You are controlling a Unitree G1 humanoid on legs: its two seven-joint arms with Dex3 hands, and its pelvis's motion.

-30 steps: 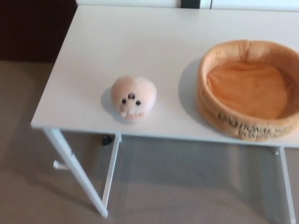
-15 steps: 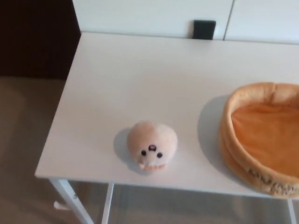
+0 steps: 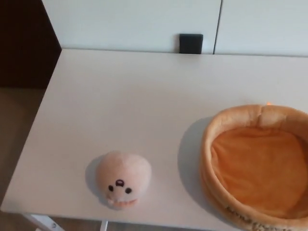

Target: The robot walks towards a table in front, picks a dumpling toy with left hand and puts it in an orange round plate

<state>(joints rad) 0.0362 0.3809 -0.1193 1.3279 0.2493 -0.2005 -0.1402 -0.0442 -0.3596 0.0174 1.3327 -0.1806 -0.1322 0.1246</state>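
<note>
Pale pink plush dumpling toy (image 3: 122, 179) at about seven o'clock on the white worktop (image 3: 144, 96), close to the near edge, lying upside down. Small stitched face turned toward the camera: two dark eyes, a little dark mouth above them, a pink frilled trim low on the front. Soft shadow pooled on the toy's left side and under it. Orange round plate (image 3: 255, 168) at about four o'clock, really a soft fabric basket with a thick padded rim, lighter peach on the outside wall and deeper orange inside. Cut off by the right and bottom borders, so only part of its ring visible. Dark lettering along the outer wall at the near side, too blurred and cropped to read. Nothing inside the plate. Toy and plate well apart, a bare stretch of worktop between them, toy lying outside the plate to its left. White wall panels (image 3: 134, 24) at twelve o'clock behind the far edge, with a thin vertical seam between them and a small black square fitting (image 3: 191, 44) just left of that seam, right at the far edge. Dark area at ten o'clock beyond the left edge, brownish floor (image 3: 12, 125) below it. White table leg (image 3: 45, 223) just peeking out at seven o'clock under the near edge. Neither left hand nor right hand anywhere within view, so no telling how open either one is or whether it has hold of anything.
</note>
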